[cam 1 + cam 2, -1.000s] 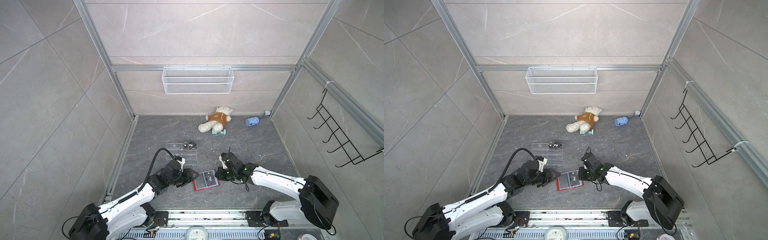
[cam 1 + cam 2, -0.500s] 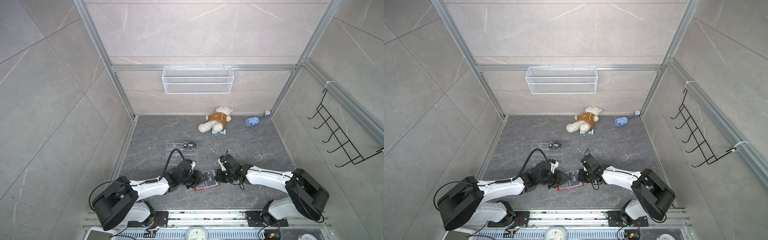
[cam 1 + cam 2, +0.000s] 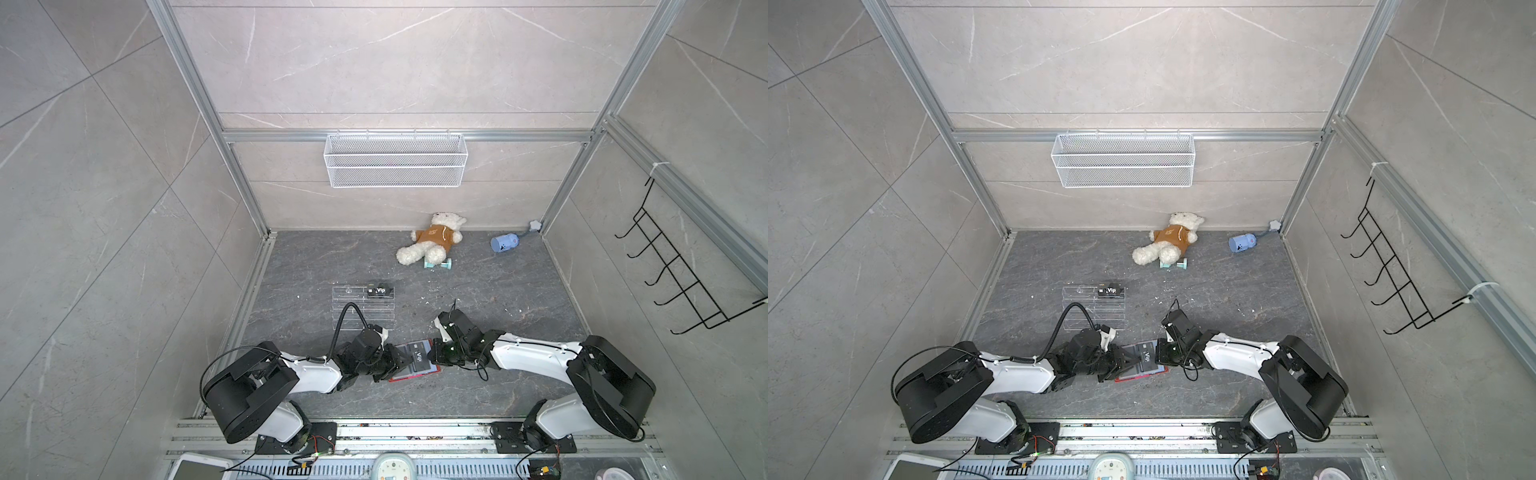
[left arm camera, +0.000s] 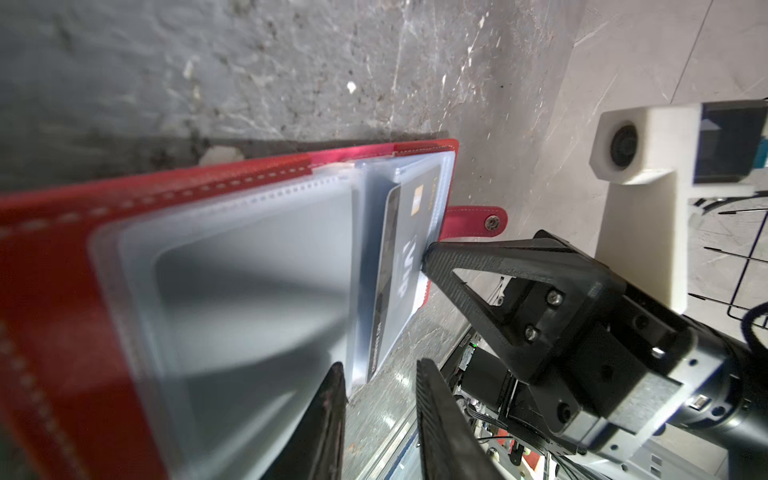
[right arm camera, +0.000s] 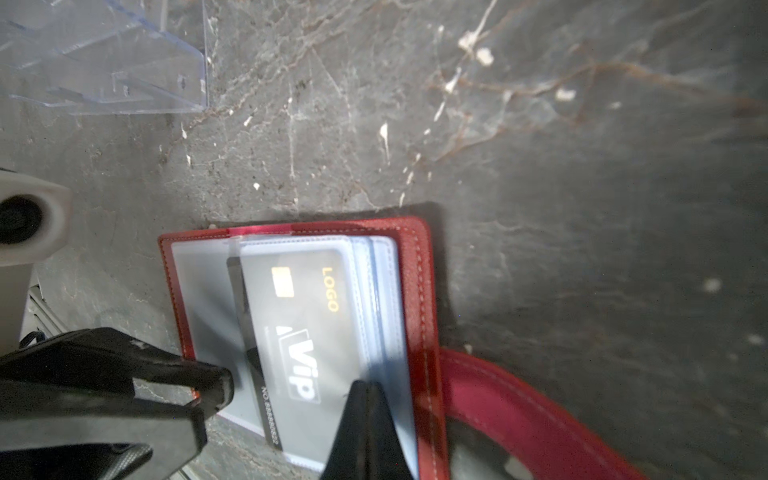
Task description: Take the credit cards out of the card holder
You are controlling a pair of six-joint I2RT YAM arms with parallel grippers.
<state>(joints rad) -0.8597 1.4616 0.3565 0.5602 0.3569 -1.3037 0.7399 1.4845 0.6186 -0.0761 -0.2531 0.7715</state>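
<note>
The credit cards (image 5: 307, 332), we judged, were partly out: one card (image 3: 379, 291) sat on the clear rack (image 3: 357, 316), one lay sleeved in the open card holder (image 5: 415, 282) on the table (image 5: 540, 166), right pincer (image 5: 363, 395) shut, pressing it, left pincer (image 4: 379, 365) apart at its edge.

I read "Vip" and "LOGO" on the dark card (image 5: 307, 332) in the card holder (image 5: 415, 270); its "NO" number is blurred. On the clear rack (image 3: 382, 316), a second card (image 3: 379, 291): "Vip".

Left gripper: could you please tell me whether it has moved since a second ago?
Yes. In a top view, the left gripper has shifted rightward and slightly away from the clear rack, reaching the card holder's left edge.
</note>
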